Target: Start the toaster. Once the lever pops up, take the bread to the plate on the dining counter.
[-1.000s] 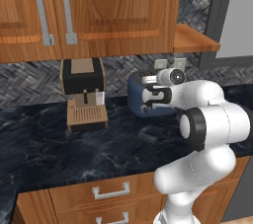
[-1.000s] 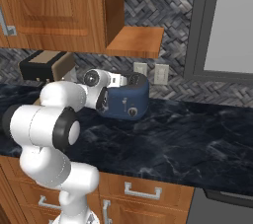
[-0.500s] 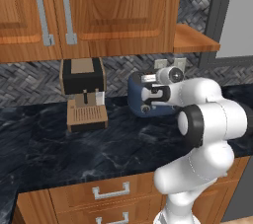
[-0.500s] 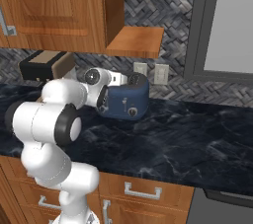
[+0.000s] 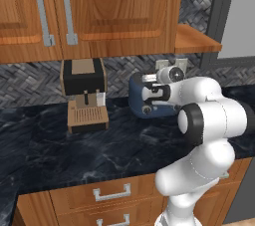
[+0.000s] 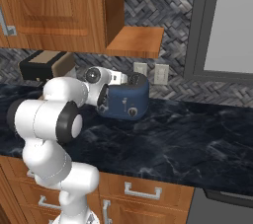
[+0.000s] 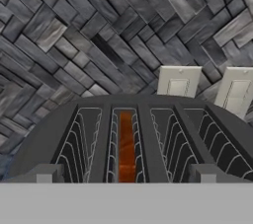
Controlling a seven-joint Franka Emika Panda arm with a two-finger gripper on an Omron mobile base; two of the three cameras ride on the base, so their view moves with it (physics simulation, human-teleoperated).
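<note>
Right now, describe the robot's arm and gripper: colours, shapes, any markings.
The arm is glossy white, built of rounded tubular links with fat bulbous joints; a black band rings the big elbow joint, whose end cap is white. A small round dark-centred cap sits at the wrist. The gripper is white, with two small dark fingers. No cables or markings show.

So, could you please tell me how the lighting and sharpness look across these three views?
Left base view: even, soft light, the toaster sharp, no glare. Right base view: faint sheen on the counter, a soft shadow under the cabinet. Hand view: slightly soft up close, with an orange glow in the middle slot.
</note>
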